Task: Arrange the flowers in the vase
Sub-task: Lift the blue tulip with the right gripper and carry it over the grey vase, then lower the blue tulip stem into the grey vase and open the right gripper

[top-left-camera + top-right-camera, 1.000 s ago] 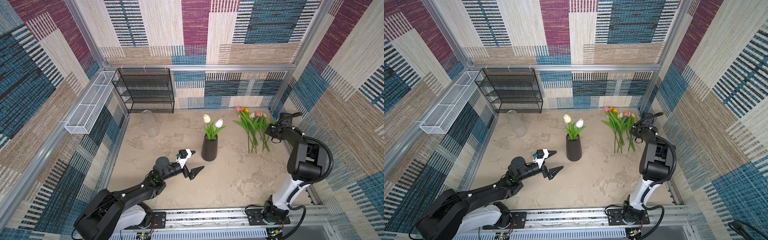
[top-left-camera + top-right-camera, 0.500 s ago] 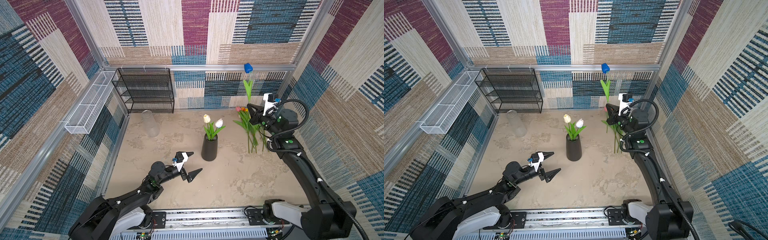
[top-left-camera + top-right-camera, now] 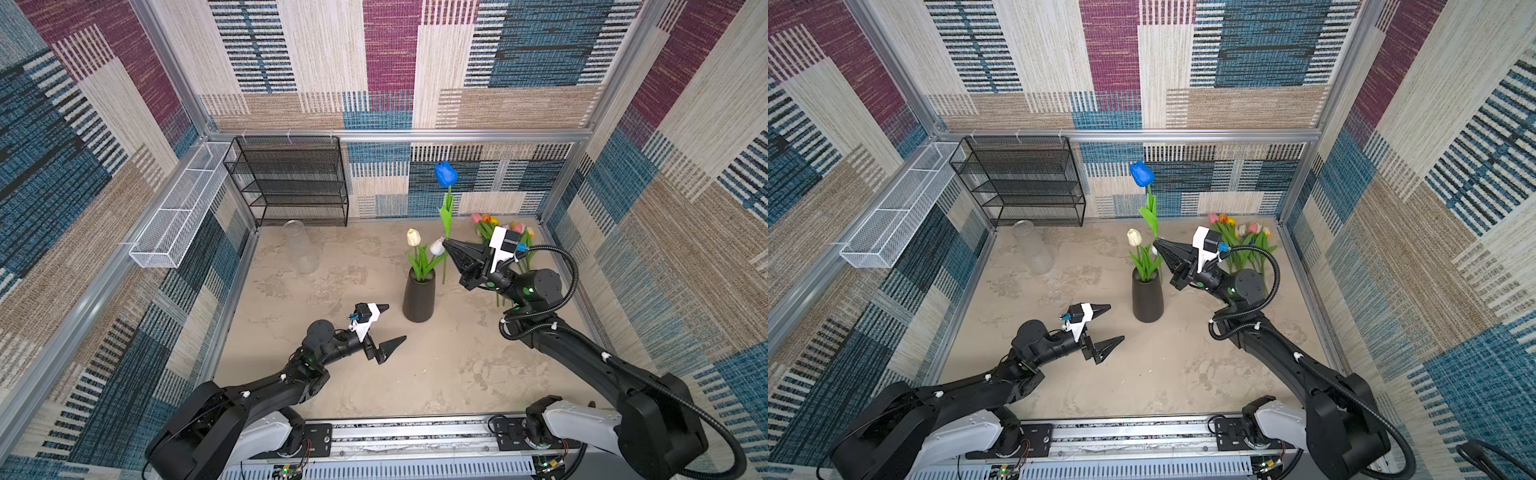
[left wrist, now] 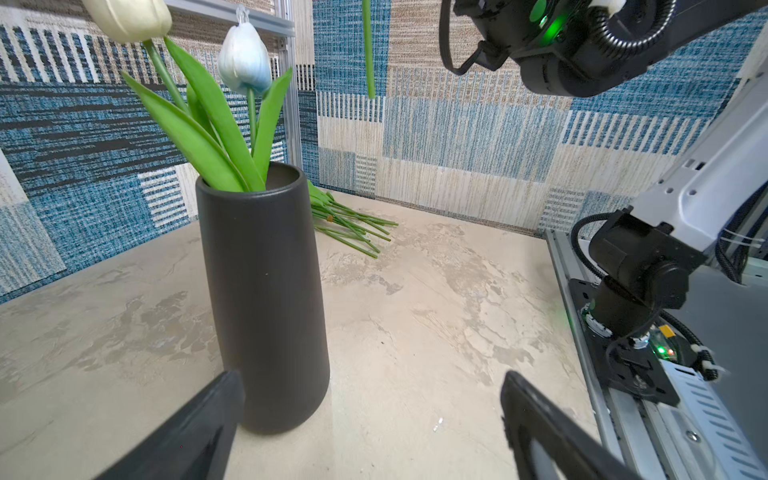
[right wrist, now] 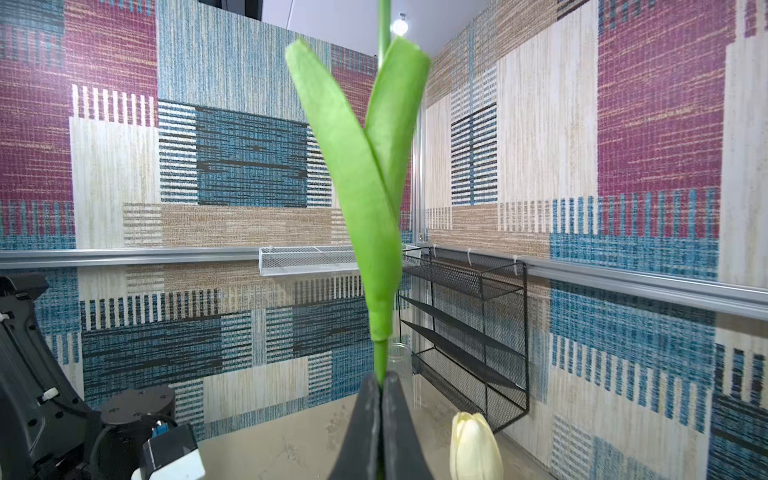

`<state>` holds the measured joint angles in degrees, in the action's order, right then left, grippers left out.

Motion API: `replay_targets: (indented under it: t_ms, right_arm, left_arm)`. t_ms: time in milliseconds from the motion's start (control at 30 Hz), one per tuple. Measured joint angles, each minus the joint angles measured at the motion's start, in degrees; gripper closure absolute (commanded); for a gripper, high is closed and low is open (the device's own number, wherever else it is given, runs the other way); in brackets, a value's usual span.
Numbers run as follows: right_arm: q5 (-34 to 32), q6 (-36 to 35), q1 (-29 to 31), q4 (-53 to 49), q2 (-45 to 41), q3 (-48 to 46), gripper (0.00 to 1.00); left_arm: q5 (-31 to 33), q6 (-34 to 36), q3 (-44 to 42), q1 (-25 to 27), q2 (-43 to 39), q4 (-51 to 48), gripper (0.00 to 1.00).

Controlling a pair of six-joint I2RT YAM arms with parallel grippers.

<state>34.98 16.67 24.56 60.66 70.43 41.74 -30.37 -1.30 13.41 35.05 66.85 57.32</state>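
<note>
A dark vase (image 3: 419,299) (image 3: 1147,299) (image 4: 266,291) stands mid-table holding a cream tulip (image 3: 413,237) and a white tulip (image 3: 436,247). My right gripper (image 3: 446,243) (image 3: 1158,242) (image 5: 381,380) is shut on the green stem of a blue tulip (image 3: 446,174) (image 3: 1140,173), held upright just right of the vase, above its rim. The stem's lower end (image 4: 368,50) hangs free. The other flowers (image 3: 486,222) (image 3: 1241,232) lie in a pile at the back right. My left gripper (image 3: 397,323) (image 3: 1117,322) (image 4: 371,376) is open and empty, low in front of the vase.
A black wire shelf (image 3: 291,183) stands against the back wall. A white wire basket (image 3: 178,208) hangs on the left wall. A clear glass jar (image 3: 303,249) lies in front of the shelf. Patterned walls close in the table on three sides.
My right gripper lifted the blue tulip out of the pile and carried it left, up beside the vase. My left gripper shifted slightly and stayed open.
</note>
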Motion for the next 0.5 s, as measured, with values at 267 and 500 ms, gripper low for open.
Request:
replay_targets:
  t_ms: [267,500]
  right_arm:
    - [-5.64,-0.61,4.63,10.36,10.45,1.51,1.0]
    - [-8.74,-2.97,5.57,12.68,14.86,1.51,1.0]
  left_arm:
    - [0.0,0.02,0.46,0.0,-0.7,-0.11,0.01]
    - [0.0,0.07,0.74,0.0,-0.44,-0.68,0.0]
